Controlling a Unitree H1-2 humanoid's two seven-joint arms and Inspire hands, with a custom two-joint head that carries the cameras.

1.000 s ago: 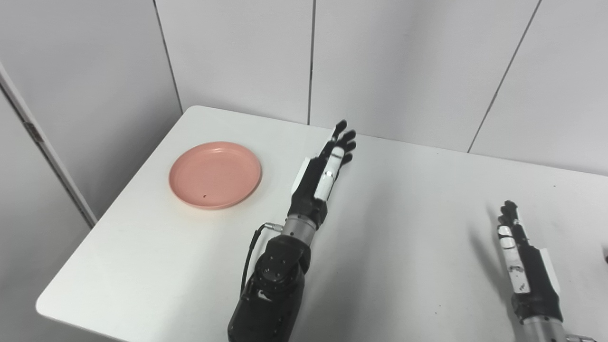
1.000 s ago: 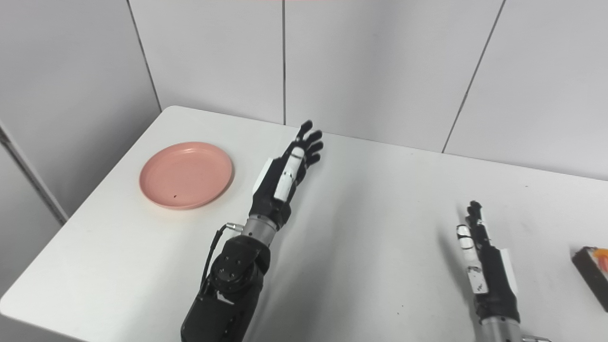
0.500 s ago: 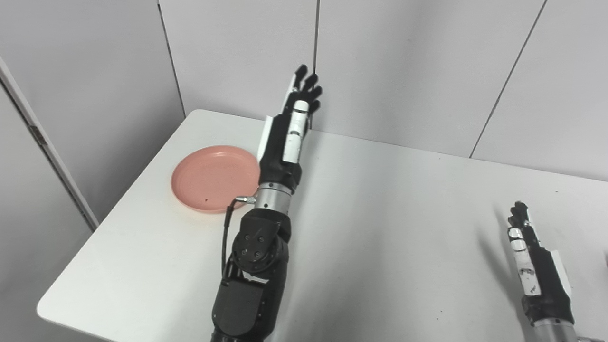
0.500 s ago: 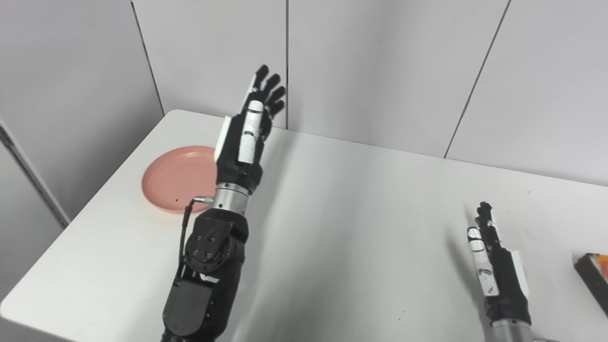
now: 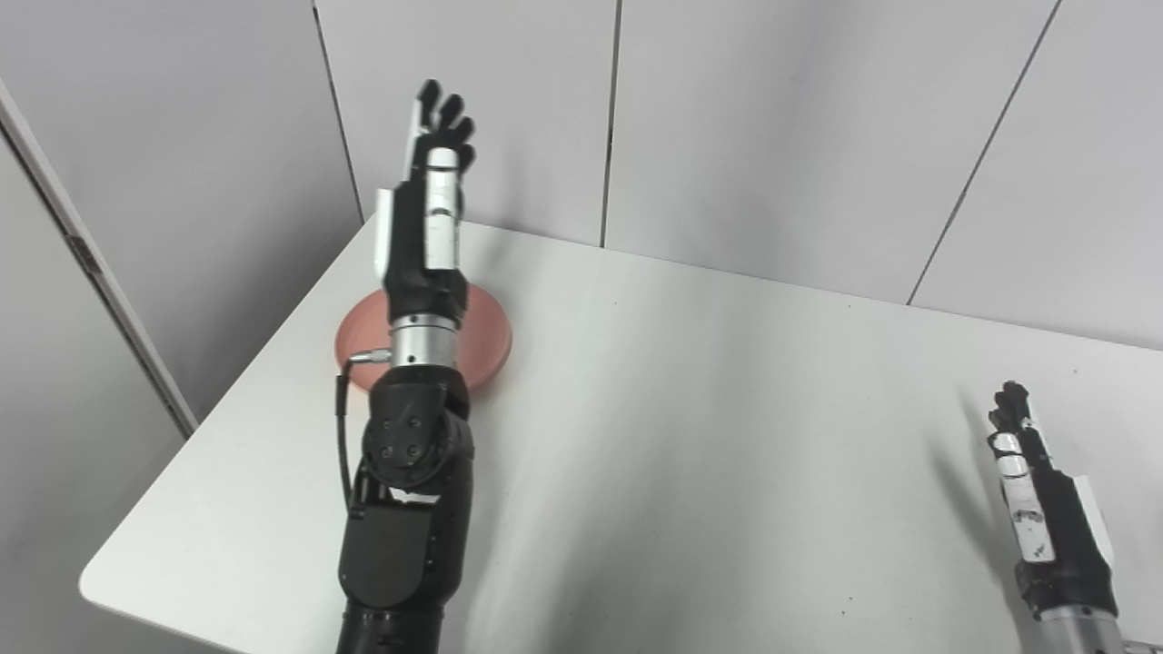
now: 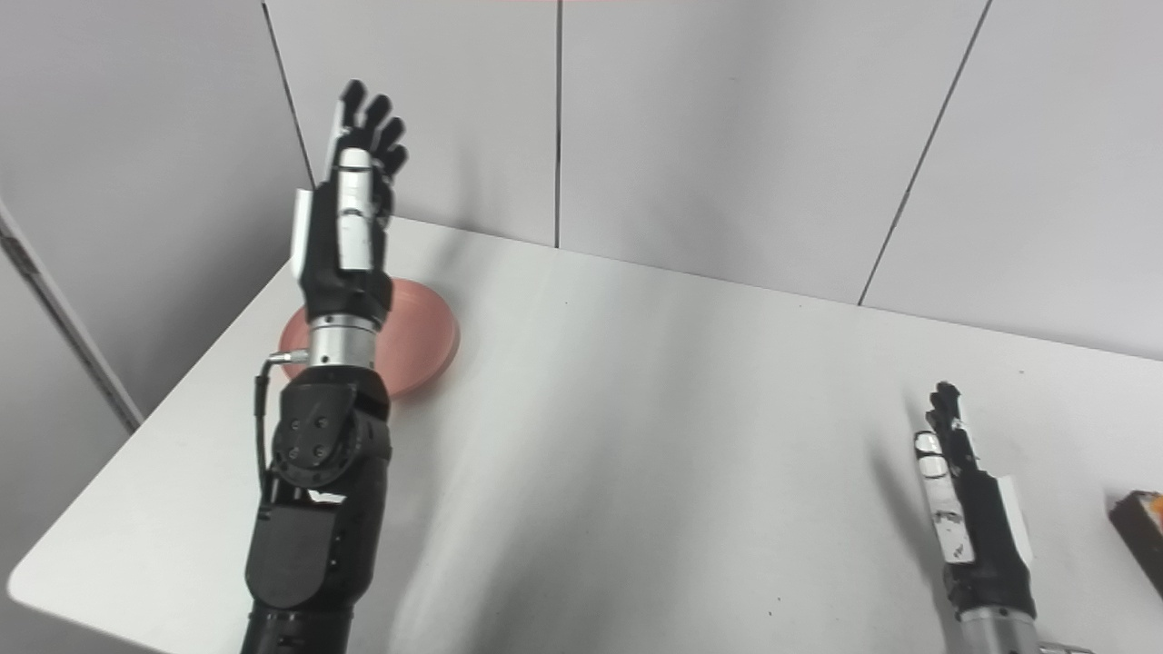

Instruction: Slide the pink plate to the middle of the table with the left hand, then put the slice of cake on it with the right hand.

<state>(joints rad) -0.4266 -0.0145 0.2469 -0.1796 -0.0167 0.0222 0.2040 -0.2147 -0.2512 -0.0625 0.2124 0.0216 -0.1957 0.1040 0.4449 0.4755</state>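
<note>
The pink plate (image 5: 491,336) lies near the table's far left corner, mostly hidden behind my left forearm. My left hand (image 5: 429,195) is raised high above the plate, open, fingers straight and pointing up, holding nothing. My right hand (image 5: 1036,490) rests low over the table at the right, open and edge-on, fingers stretched forward. A dark slice of cake (image 6: 1143,531) with an orange top shows at the right edge in the right eye view only, a little right of the right hand.
The white table (image 5: 709,436) has rounded corners; its left edge drops off close to the plate. Grey wall panels (image 5: 772,136) stand right behind the table's far edge.
My left arm has swung up and to the left, from the table's middle to above the plate, now covering much of it. The right hand has stayed put. The camera shifted slightly.
</note>
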